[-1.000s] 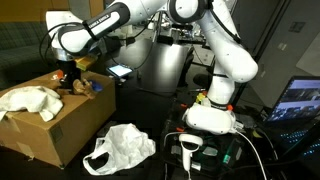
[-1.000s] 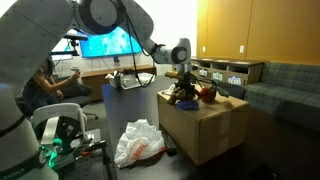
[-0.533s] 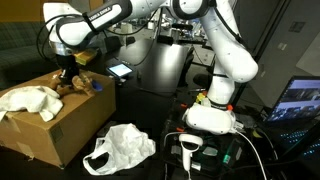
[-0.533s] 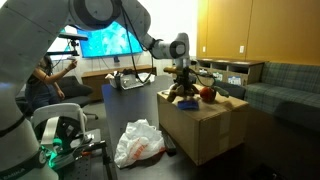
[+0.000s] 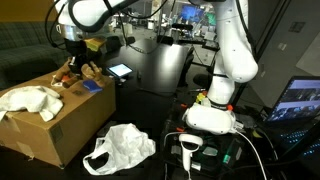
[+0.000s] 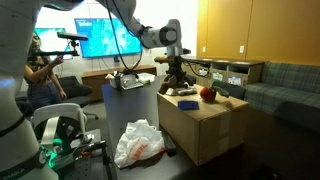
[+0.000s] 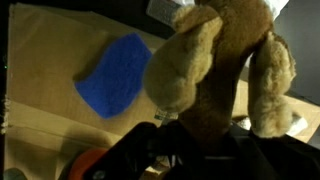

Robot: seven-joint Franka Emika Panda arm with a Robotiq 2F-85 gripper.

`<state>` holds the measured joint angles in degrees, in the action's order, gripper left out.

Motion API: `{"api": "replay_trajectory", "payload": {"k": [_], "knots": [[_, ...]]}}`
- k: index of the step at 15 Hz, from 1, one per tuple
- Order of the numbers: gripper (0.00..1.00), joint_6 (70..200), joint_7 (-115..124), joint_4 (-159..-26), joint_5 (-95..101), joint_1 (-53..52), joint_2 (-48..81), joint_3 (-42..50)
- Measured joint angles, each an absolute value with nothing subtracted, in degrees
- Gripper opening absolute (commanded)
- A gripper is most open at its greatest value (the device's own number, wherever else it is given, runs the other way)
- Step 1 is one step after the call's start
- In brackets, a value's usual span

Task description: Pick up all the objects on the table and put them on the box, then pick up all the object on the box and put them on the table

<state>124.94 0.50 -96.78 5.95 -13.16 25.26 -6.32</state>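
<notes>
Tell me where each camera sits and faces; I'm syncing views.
In an exterior view: before the white robot base, facing the large brown cardboard box; base and arm show.
In an exterior view: beside the arm, facing the box; arm crosses top left.
Wrist view: looks down past the gripper, shut on a brown fuzzy piece, at a flat blue square.
All share box and held piece.

The arm (image 5: 232, 62) has glossy white, rounded links with black joints (green glow at its base (image 6: 60, 132)).
</notes>
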Motion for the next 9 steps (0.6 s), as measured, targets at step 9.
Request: {"api": "replay_trajectory", "payload": {"k": [9], "knots": [[0.05,136.0,0.5,-126.2,-2.0,-4.9,10.4,-4.9]]}}
